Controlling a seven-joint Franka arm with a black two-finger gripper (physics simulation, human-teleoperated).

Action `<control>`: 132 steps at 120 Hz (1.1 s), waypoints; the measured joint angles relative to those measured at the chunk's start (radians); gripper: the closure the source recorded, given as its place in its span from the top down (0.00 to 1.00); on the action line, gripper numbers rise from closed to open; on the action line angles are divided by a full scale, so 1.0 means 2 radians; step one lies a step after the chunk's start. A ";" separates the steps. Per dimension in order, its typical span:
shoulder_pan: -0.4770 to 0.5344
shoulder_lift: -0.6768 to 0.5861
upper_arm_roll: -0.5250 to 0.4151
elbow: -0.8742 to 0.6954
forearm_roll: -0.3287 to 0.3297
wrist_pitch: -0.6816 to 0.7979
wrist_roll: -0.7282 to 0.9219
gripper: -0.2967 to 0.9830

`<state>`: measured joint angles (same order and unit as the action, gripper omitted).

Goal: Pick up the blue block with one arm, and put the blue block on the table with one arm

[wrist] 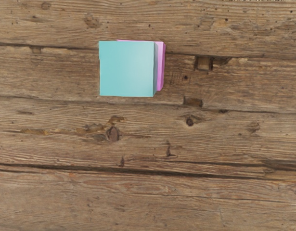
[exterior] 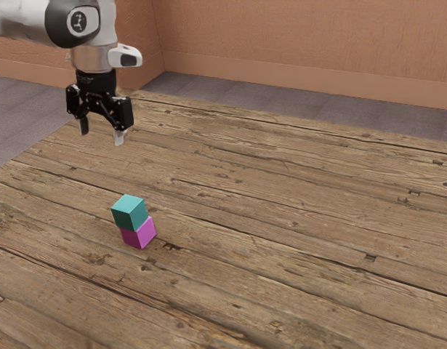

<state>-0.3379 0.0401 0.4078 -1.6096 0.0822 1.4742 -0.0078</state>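
My gripper [exterior: 102, 134] hangs high above the table [exterior: 281, 211], its two fingers spread apart with nothing between them, so it is open. The blue block [exterior: 130, 212], teal in colour, rests on top of a magenta block [exterior: 140, 233], well below the gripper and toward the exterior view's bottom. In the wrist view the blue block [wrist: 126, 68] is seen from above, and a strip of the magenta block [wrist: 160, 66] shows beside and beneath it; the rest of that lower block is hidden.
Wooden planks [wrist: 138, 197] with knots and dark cracks surround the stack. Behind the table's far edge are a grey floor [exterior: 230, 93] and an orange-brown wall [exterior: 303, 43].
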 joint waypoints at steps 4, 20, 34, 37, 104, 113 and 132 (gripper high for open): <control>0.000 -0.002 0.011 -0.010 0.001 0.008 0.000 0.77; 0.012 -0.003 0.045 -0.066 0.005 0.055 0.011 0.77; 0.037 0.009 0.052 -0.099 0.007 0.105 0.025 0.77; 0.038 0.015 0.053 -0.102 0.007 0.114 0.028 0.77; 0.010 0.102 0.046 -0.136 -0.034 0.238 0.075 0.77; 0.010 0.110 0.045 -0.134 -0.039 0.245 0.079 0.77; 0.011 0.129 0.036 -0.122 -0.048 0.255 0.087 0.77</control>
<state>-0.3167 0.2986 0.4802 -1.8534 -0.0135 1.9845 0.1660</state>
